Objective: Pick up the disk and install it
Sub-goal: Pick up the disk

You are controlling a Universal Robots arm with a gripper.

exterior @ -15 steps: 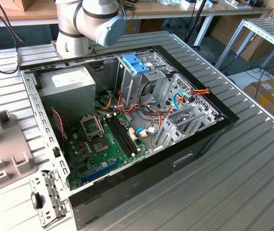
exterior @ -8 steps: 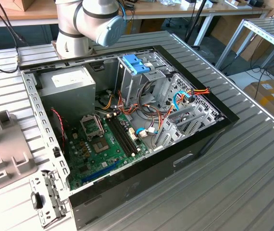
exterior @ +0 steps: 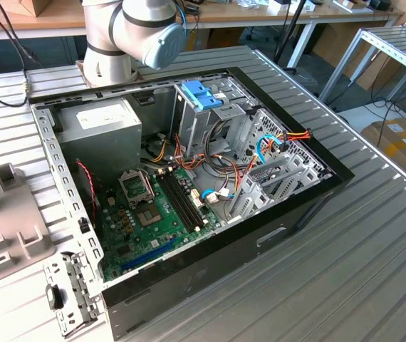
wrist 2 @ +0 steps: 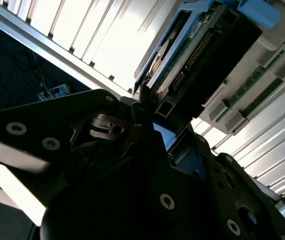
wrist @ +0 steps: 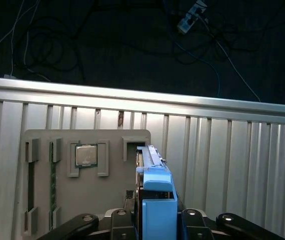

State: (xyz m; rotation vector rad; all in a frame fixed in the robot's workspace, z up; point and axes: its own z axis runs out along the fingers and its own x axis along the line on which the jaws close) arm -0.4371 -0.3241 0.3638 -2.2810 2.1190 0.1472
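At the exterior view's left, grey tray (exterior: pixel 7 228) on ribbed table (exterior: pixel 374 242); rightward, open computer case (exterior: pixel 260 239). In the first wrist view, gripper (wrist: pixel 157 222) clenched on the disk (wrist: pixel 157 197), held on edge by that tray, near a processor chip (wrist: pixel 86 155).

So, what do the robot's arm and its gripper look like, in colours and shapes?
The arm is a thick, silver-grey tube with rounded joints; one joint ends in a round blue-grey cap. The gripper is matte black, built of flat angular links, with round silver screw heads at the pivots, as both wrist views show.
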